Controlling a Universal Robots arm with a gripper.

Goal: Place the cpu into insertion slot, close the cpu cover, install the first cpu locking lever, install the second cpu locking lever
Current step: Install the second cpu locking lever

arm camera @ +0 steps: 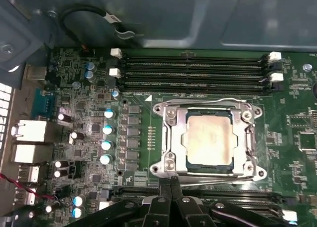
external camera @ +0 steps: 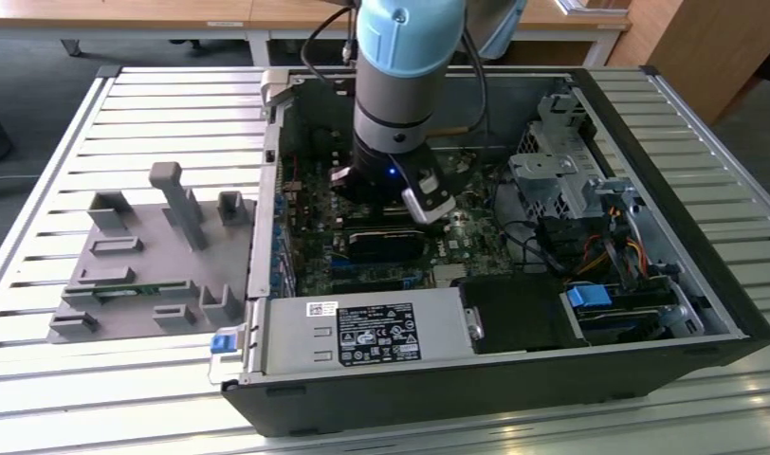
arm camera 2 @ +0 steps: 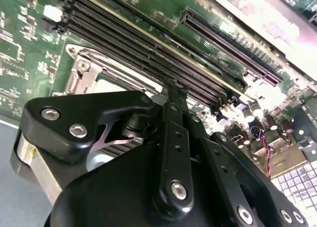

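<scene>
The pale silvery cpu (arm camera: 209, 139) sat under the closed cpu cover (arm camera: 171, 138); my gripper (arm camera: 170, 180) was pinched closed, empty, partly cut off.

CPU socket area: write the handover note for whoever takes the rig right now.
Hand: fingers together, holding nothing, tips at the socket's edge beside a lever.
CPU: seated in the insertion slot.
CPU cover: down flat around the chip.
Locking levers: one wire runs along the memory side, the other along the hand's side; both lie low, but I cannot tell whether they are hooked.
Done: placement, cover. Left: confirm the levers.
</scene>
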